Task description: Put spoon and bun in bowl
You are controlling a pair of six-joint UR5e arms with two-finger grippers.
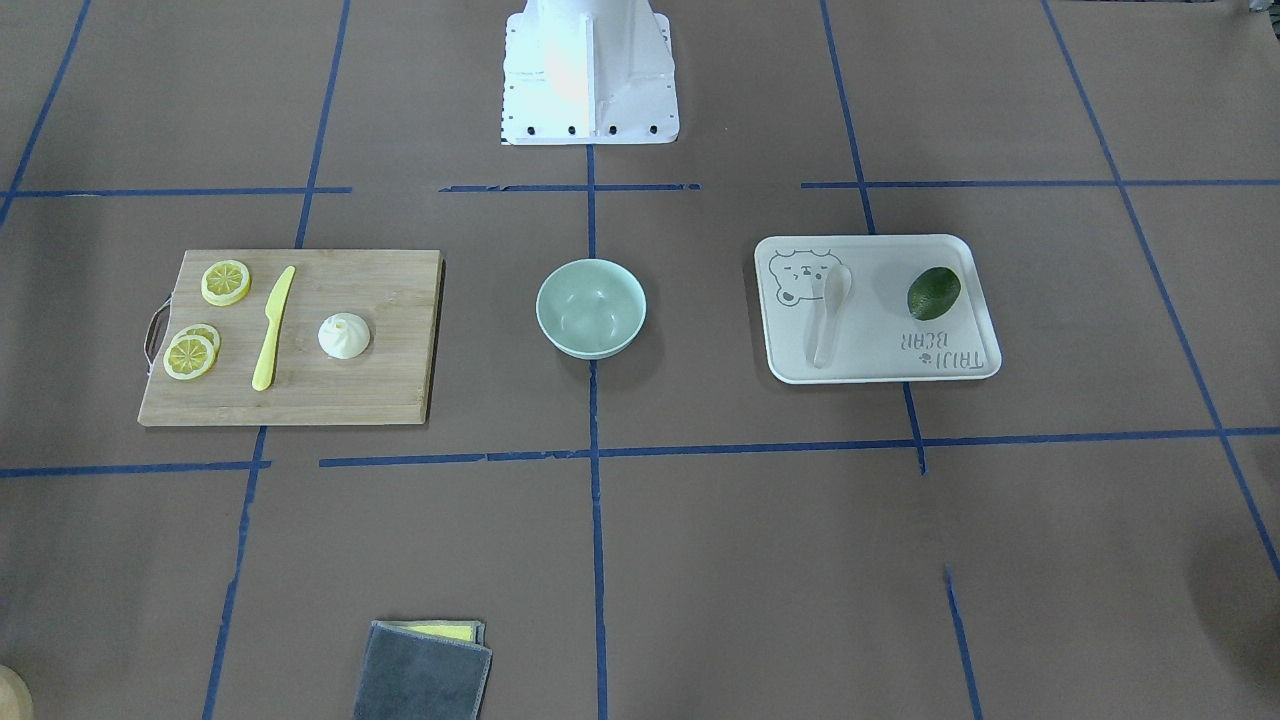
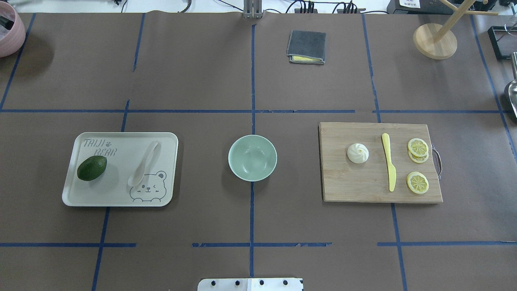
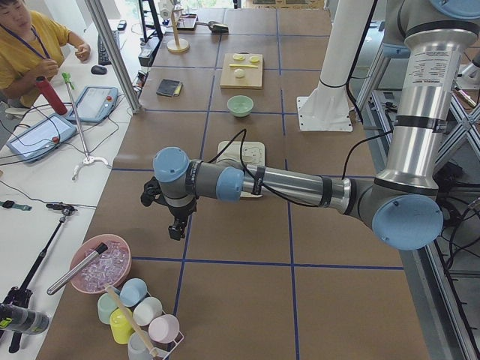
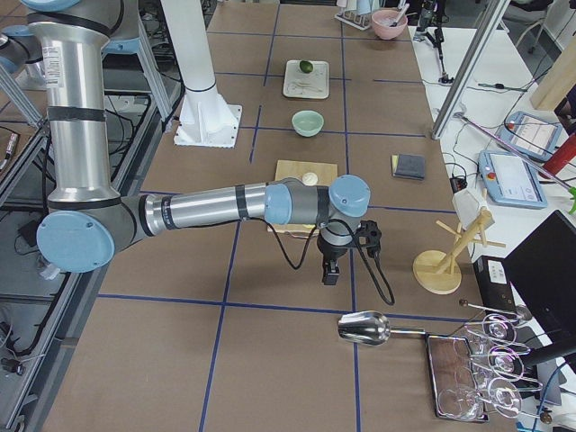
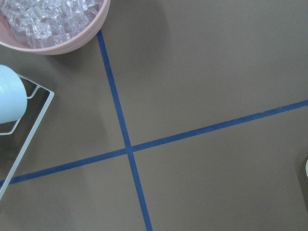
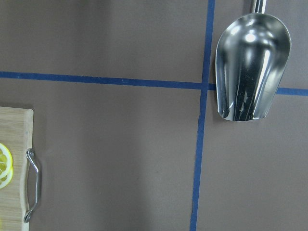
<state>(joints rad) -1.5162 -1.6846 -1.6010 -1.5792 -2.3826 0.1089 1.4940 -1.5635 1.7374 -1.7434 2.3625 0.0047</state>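
Spoon [image 2: 144, 163] on tray [image 2: 121, 139], bun [image 2: 358, 153] on cutting board [image 2: 363, 186], bowl [image 2: 253, 157] between them. Left gripper [image 3: 174, 231] and right gripper [image 4: 329, 274] hang over opposite table ends. Their fingers are apart.

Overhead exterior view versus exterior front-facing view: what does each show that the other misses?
Only overhead: a pink bowl at top left, a shiny metal scoop at the right edge. Only front-facing: the white pedestal's upright column. Both: pale mint-green bowl, white pleated bun on the wooden board, off-white soup spoon on the cream bear-print tray.
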